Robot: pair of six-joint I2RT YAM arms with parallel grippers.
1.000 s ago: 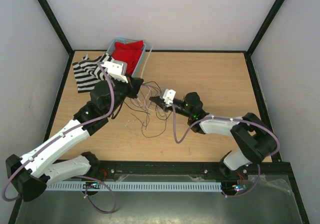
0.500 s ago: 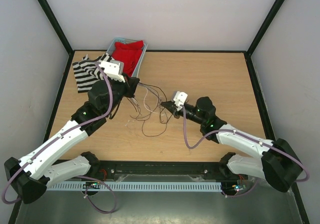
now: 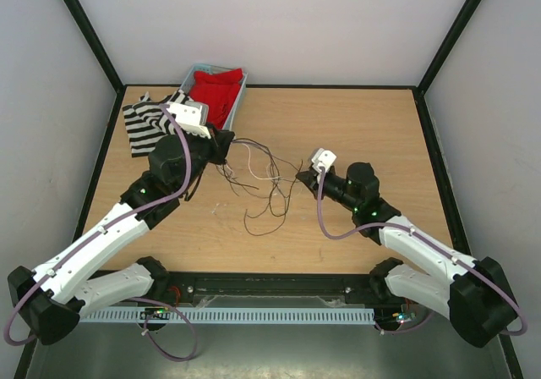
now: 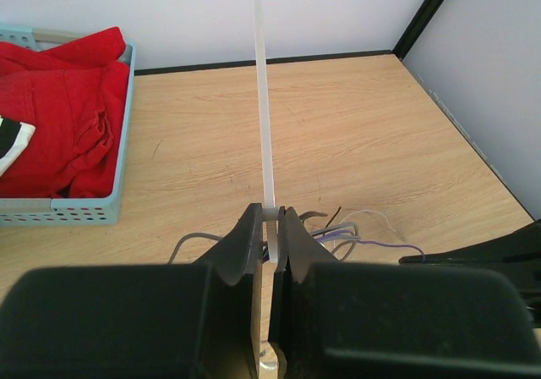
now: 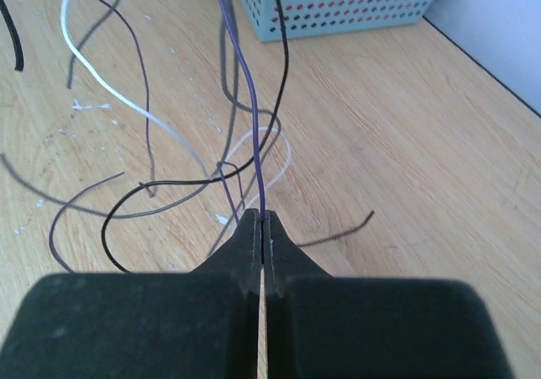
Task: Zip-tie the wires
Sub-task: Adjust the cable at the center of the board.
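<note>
The wires are thin dark and pale strands curling in loops on the table between my two grippers. My left gripper is shut on the zip tie, a straight white strip that sticks out past its tips; several wires lie just beyond the jaws. My right gripper is shut on a purple wire of the bundle, which runs away from the tips toward the basket; more strands curl on the wood around it.
A blue basket with red cloth stands at the back left, also in the left wrist view. A black-and-white striped cloth lies beside it. Black frame rails edge the table.
My right gripper has pulled back to the right with a wire in it, stretching the bundle out. My left gripper has stayed near the basket with the zip tie.
</note>
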